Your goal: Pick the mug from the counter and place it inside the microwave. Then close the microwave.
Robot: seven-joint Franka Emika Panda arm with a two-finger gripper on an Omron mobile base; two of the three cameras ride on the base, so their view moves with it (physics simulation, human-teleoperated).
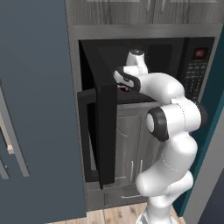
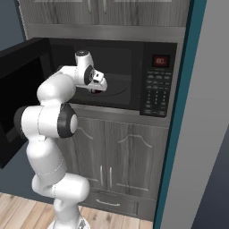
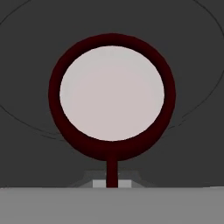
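Door (image 1: 103,131) of the microwave (image 2: 156,80) stands swung wide at the left of the left base frame, its dark slab edge-on to me, and right of it my arm reaches into the black cavity. My jaws (image 2: 95,86) sit near the middle of the right base frame, just inside the opening, closed on the handle of the mug (image 3: 112,94). Through my hand camera the mug shows at centre frame from straight above: a dark red ring around a pale interior, the handle running down toward the bottom edge where I hold it, with the turntable's faint circle (image 3: 26,118) beneath. I judge it stiff, smooth and fairly light, though glazed enough to slip, and held by the handle alone it may want to swing or tilt. Whether its base already touches the turntable I cannot tell. A chip is the risk if I let go too high, so a low, level release seems wise.
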